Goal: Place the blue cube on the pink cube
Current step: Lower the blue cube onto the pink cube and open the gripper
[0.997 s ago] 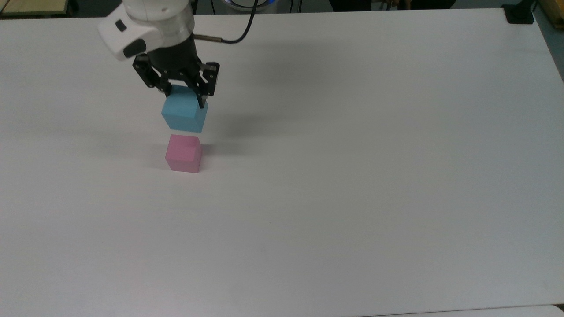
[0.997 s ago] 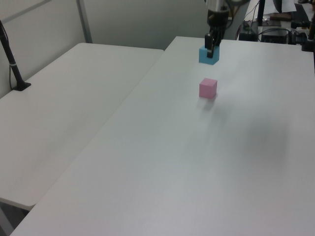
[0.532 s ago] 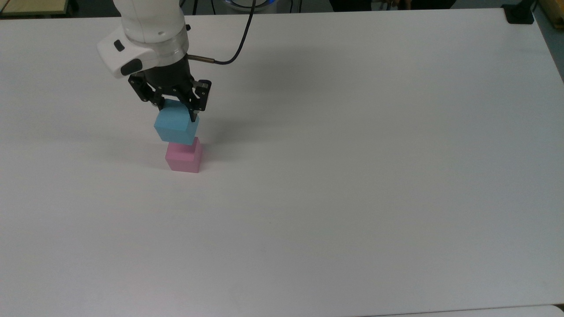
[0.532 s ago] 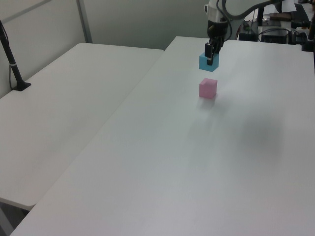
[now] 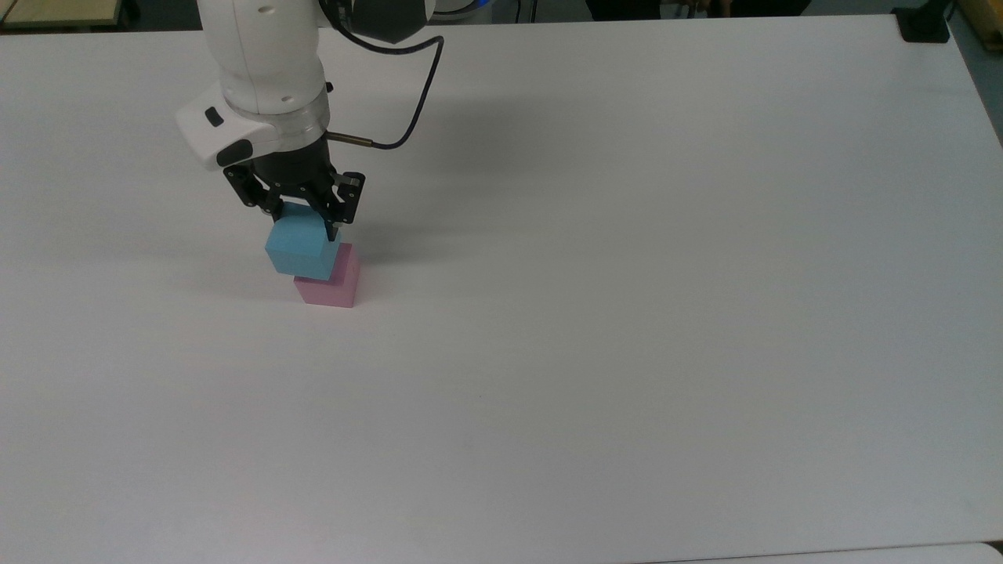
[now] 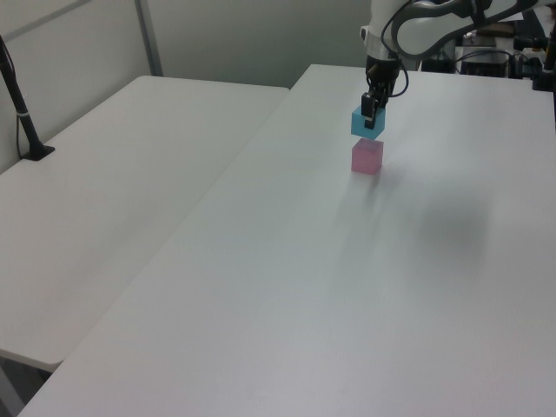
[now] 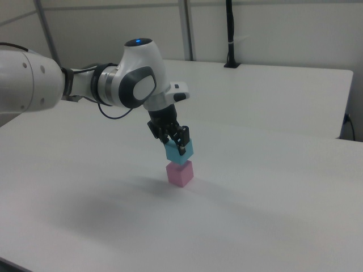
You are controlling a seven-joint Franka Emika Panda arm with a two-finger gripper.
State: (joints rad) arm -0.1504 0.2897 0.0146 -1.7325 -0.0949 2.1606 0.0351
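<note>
Bare white table (image 5: 627, 313) surrounds the pink cube (image 5: 333, 287), with the held blue cube (image 5: 302, 249) blocking its top.

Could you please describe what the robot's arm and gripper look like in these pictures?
The arm has glossy white rounded shells with dark grey joints and a small blue light on top. A thin black cable loops from the wrist. The gripper is black, with two slim fingers on bolted linkages.

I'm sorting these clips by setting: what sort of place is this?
Probably a robotics lab or test room. A white robot arm works on a bare white table; its gripper holds a blue cube just above a pink cube, and a camera post is clamped to the neighbouring table.
</note>
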